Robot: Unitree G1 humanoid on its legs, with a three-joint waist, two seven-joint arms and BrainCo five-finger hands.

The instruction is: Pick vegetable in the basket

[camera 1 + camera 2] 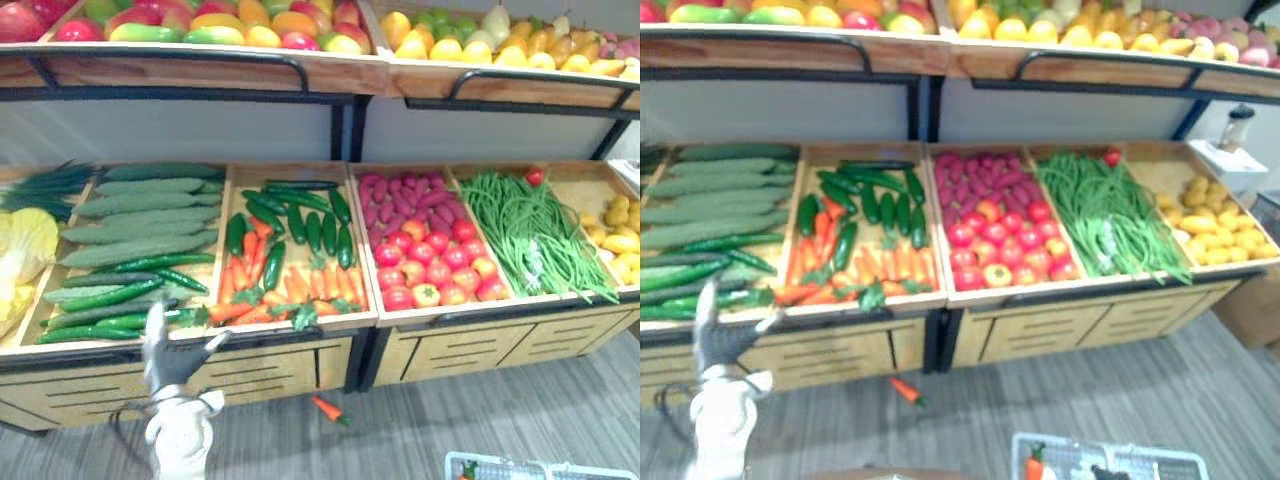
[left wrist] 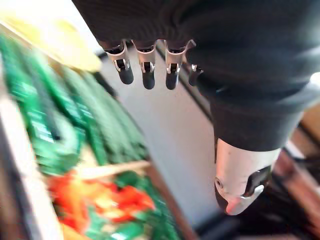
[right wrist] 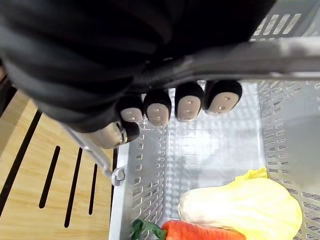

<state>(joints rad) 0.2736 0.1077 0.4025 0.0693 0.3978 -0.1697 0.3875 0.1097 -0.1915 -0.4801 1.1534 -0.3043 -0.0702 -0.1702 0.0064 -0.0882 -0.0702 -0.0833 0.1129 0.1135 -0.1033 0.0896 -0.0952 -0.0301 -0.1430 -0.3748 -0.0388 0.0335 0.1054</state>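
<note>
Two hands show on my screens, in very different states. From the head cameras I get the left hand point(image 1: 172, 350) raised in front of the wooden display stand point(image 1: 280, 372). Its fingers are straight and spread, the thumb is out to the side, and it holds nothing. Its own wrist view agrees: the fingers point(image 2: 148, 75) are extended over a blur of green and red produce. That hand sits before the crate of cucumbers point(image 1: 140, 215) and green chillies point(image 1: 105, 297). Just beside that crate is one of dark green peppers point(image 1: 300, 225) with carrots point(image 1: 295, 285) along its front. Further right are tomatoes point(image 1: 435, 270), green beans point(image 1: 530, 235) and some yellow produce point(image 1: 618, 232) I cannot name. A loose carrot point(image 1: 328, 408) lies on the floor below the stand, well apart from either hand. The head cameras give me just part of the basket point(image 1: 1110, 458) at the lower edge. The right wrist view looks straight down into it. There the right hand point(image 3: 190, 102) has its fingers curled round the grey handle point(image 3: 265, 56). Inside the basket lie a pale cabbage point(image 3: 240, 205) and an orange carrot in the basket point(image 3: 200, 232), touching each other. The green top of that carrot points at the mesh wall.
</note>
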